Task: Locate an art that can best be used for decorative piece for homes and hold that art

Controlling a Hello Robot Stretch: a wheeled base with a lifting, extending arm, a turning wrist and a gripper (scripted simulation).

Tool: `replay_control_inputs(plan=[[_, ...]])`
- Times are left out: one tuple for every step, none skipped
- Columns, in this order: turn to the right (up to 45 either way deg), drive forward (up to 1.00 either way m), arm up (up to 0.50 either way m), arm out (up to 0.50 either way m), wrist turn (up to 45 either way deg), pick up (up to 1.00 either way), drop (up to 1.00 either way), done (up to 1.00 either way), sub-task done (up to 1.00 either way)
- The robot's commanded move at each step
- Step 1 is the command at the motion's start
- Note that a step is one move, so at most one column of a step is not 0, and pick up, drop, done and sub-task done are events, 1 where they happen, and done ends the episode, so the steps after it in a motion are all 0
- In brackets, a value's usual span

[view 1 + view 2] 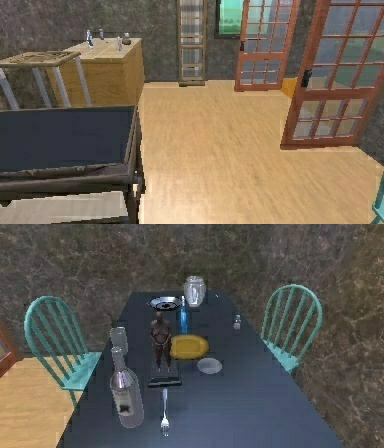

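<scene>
The forward view is bright and evenly lit: the pale wooden plank floor [250,140] shines, and the panes of the red-framed glazed doors [335,70] show pale light. The doors' uprights lean toward that picture's right edge. The arm side view is dimmer: the dark mottled wall [100,264] and dark blue-grey tabletop [260,409] take little light, with small highlights on the clear glass jar [194,291].
</scene>
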Motion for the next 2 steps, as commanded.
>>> replay_control_inputs(plan=[[0.0,0.0,0.5,0.0,0.0,0.0,0.0,0.0,0.0],[0.0,0.0,0.36,0.0,0.0,0.0,0.0,0.0,0.0]])
